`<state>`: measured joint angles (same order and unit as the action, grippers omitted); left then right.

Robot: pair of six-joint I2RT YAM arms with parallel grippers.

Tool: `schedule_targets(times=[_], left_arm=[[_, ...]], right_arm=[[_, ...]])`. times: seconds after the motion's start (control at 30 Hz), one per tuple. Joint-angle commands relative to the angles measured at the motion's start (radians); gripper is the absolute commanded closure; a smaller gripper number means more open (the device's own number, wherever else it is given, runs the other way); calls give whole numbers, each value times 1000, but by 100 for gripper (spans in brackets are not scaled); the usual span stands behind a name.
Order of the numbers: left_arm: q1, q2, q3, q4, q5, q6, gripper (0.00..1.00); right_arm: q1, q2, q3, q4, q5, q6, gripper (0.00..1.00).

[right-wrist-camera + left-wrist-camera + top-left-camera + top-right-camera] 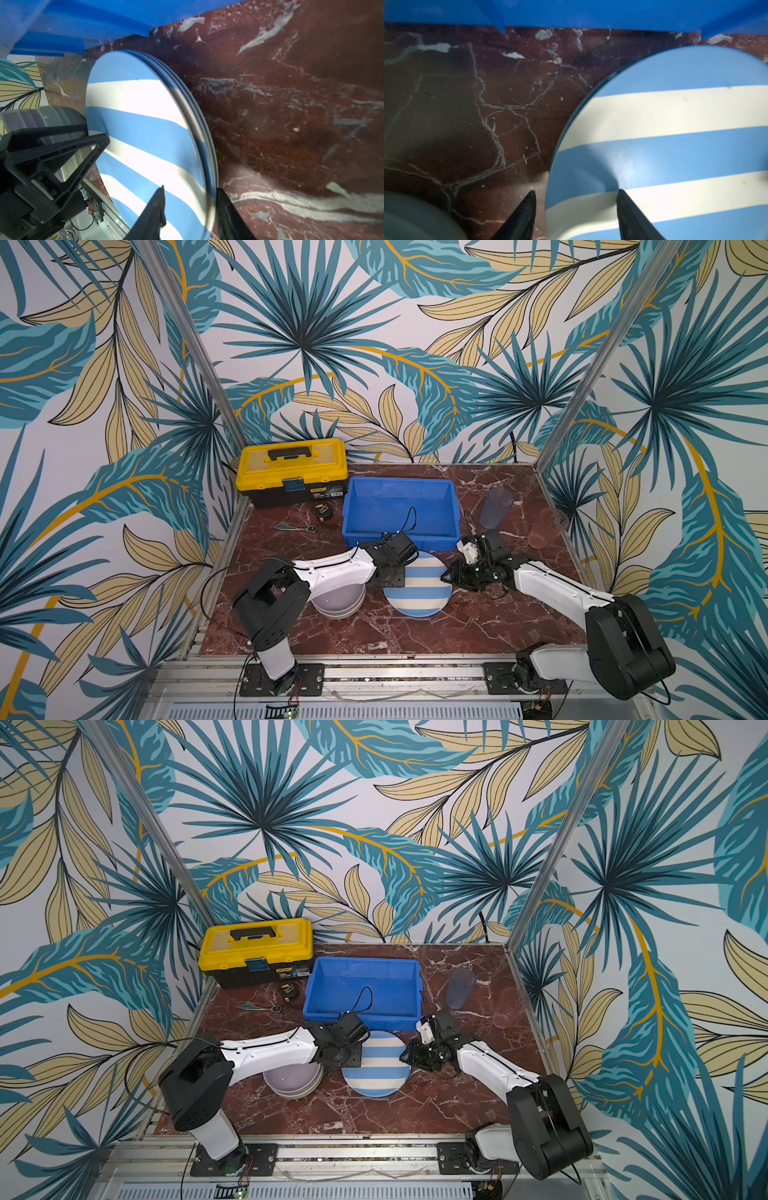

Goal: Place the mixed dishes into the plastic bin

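A stack of blue-and-white striped plates (419, 589) (376, 1069) lies flat on the marble just in front of the blue plastic bin (432, 537) (390, 1020), which holds no dishes. My left gripper (394, 577) (576, 205) is open at the stack's left rim, one finger on the table side and the other over the plate (675, 145). My right gripper (448, 576) (190, 199) is open astride the right rim of the stack (145, 124). Stacked bowls, the top one lavender (338, 601), sit partly under the left arm. A bluish tumbler (494, 508) and a pinkish tumbler (544, 529) stand at the right.
A yellow-and-black toolbox (291, 468) stands at the back left, beside the bin. A small tape measure (322, 510) and a teal tool with a ring (293, 526) lie in front of it. The bin's front wall (591, 12) is close behind both grippers.
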<state>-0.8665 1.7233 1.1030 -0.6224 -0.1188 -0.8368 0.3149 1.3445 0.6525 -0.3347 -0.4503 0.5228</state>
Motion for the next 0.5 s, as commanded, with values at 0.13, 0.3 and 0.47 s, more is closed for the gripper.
schedule_targets(times=[0.13, 0.3, 0.47], left_arm=[[-12, -8, 31, 9, 11, 18, 38], [-16, -10, 37, 9, 11, 19, 38], [-17, -7, 38, 9, 8, 19, 38]], right_arm=[[8, -74, 23, -103, 55, -39, 59], [9, -102, 41, -164, 69, -61, 59], [10, -74, 32, -145, 59, -61, 59]])
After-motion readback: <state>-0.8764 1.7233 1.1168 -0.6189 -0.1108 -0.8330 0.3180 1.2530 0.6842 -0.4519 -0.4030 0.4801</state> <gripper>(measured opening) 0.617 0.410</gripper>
